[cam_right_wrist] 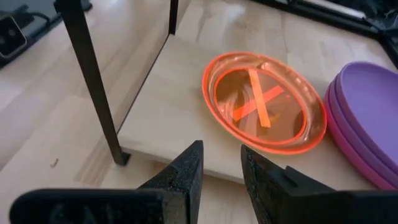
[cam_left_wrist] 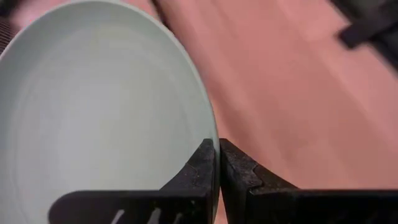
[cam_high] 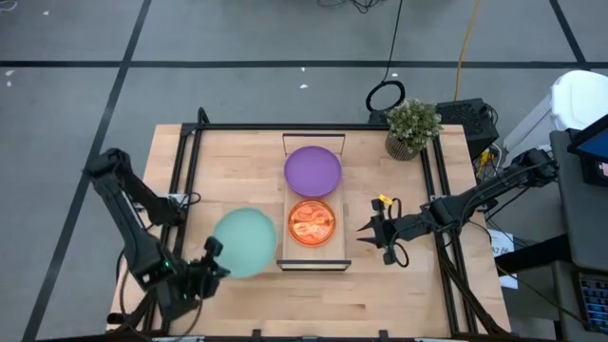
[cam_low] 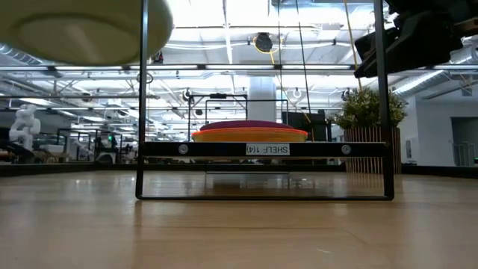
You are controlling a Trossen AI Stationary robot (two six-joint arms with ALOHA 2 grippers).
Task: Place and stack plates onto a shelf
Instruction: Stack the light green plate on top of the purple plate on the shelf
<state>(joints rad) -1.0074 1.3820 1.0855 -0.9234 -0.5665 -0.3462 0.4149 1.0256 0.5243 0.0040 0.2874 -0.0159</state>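
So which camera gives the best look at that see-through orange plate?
The right wrist view: the orange plate shows large and clear, rim and orange cross inside, lying on the shelf beside the purple plate. The high view shows it whole but small; the low view only its edge. The left wrist view misses it.
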